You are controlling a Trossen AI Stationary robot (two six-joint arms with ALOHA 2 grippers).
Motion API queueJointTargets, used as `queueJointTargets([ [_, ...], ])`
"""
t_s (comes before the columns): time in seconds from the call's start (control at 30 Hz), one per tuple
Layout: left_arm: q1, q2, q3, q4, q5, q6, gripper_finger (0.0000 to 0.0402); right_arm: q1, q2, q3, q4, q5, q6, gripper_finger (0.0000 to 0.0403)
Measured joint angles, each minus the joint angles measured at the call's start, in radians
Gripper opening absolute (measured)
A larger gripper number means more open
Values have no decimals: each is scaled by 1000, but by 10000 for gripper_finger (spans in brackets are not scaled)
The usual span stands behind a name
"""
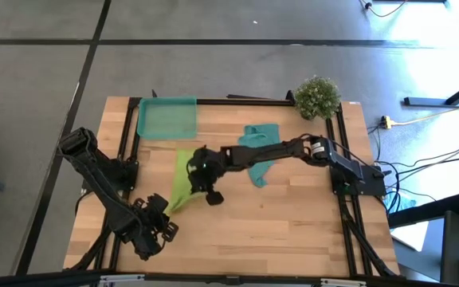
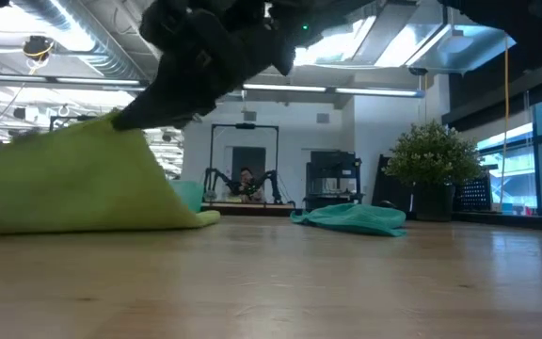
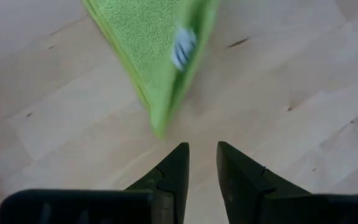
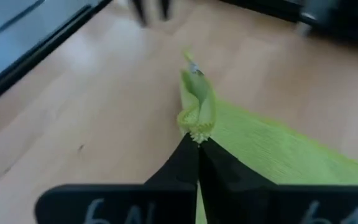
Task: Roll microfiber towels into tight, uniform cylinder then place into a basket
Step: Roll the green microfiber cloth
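Note:
The lime-green towel [image 1: 180, 179] is partly raised off the table left of centre, and its lower part [image 2: 83, 221] rests on the wood. My right gripper [image 1: 198, 182] reaches in from the right and is shut on it. My left gripper [image 3: 202, 152] is near the table's front left, slightly open and empty. Its fingertips are just short of the towel's near corner [image 3: 160, 121], which carries a white label. The teal towel [image 1: 259, 151] lies crumpled at centre back. The teal-green basket [image 1: 166, 117] stands at the back left. My right gripper pinches a bunched edge of the lime-green towel [image 4: 197, 126] between its two shut fingers. It comes from above, slanting from the table's right. The held part [image 2: 120, 122] is lifted clear. The cloth slopes down from it to the table; the rest lies on the wood.
A potted plant [image 1: 317, 96] stands at the back right corner. Bare wood lies in front of the towels [image 1: 277, 223]. The black frame rails [image 1: 127, 143] run along the table's left and right sides.

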Motion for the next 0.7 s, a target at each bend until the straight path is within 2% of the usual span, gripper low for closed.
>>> queueJointTargets([
  [0.2, -1, 0, 0, -23, 0, 0, 78, -71, -1, 4, -55, 26, 119, 2],
  [0.33, -1, 0, 0, -25, 0, 1, 78, -100, -1, 4, -106, 100, 129, 1],
  [0.5, -1, 0, 0, -39, 0, 1, 78, -123, -1, 4, -150, 112, 163, 1],
  [0.7, -1, 0, 0, -41, 0, 1, 78, -124, -1, 4, -203, 240, 207, 0],
])
